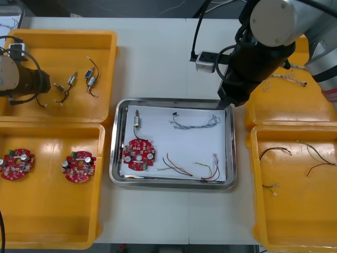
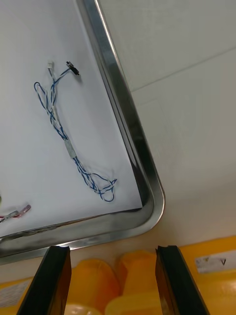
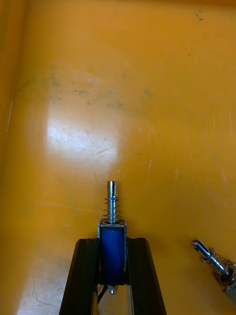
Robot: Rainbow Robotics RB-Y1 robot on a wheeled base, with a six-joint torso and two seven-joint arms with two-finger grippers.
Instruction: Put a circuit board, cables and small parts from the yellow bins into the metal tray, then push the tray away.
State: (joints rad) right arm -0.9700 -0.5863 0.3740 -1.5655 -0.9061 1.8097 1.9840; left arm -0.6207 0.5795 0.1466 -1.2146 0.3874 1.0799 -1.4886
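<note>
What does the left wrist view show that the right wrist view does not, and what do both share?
Left wrist view: the left gripper shut on a small metal part with a blue body and spring, over a yellow bin; a second small metal part beside. Right wrist view: the open right gripper at the metal tray's corner, a twisted blue and white cable inside. Shared: black fingers and yellow plastic, the right-side bins there.

Barely anything legible. On a white label (image 2: 214, 261) stuck to a yellow bin (image 2: 216, 295), just beside the right gripper (image 2: 113, 251): 1 mark resembling "V". Other print on it too small to read.
</note>
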